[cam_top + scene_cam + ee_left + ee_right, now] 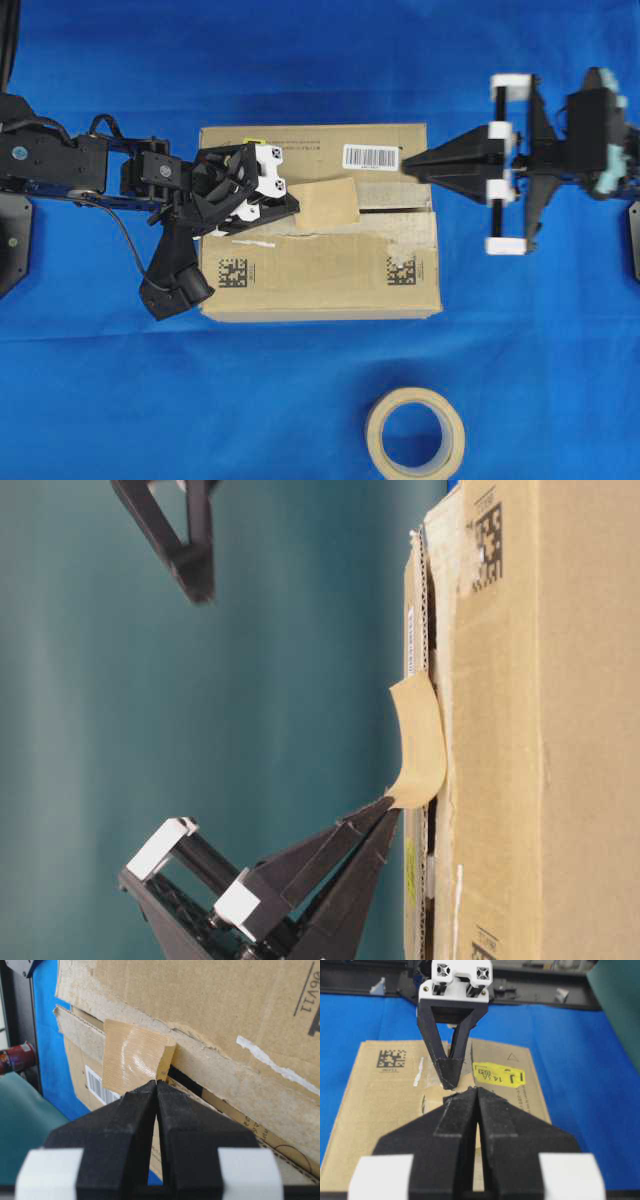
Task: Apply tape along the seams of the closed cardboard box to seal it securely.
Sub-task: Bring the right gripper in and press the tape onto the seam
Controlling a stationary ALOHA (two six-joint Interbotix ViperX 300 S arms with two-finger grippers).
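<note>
The brown cardboard box (320,280) lies in the middle of the blue cloth. Its seam (395,210) shows as a dark slit between the top flaps. A short tan piece of tape (332,203) crosses the slit near the centre and bows up off the lid (420,735). My left gripper (295,206) is shut on the tape's near edge (165,1062). My right gripper (405,160) is shut and holds nothing. It hovers over the box's right edge beside the white barcode label (372,156). The right wrist view shows the yellow sticker (497,1076) beyond its tips.
A beige tape roll (374,436) lies on the cloth in front of the box. Torn pale strips of old tape (330,235) run along the lid beside the slit. Black square codes (233,272) mark the near flap.
</note>
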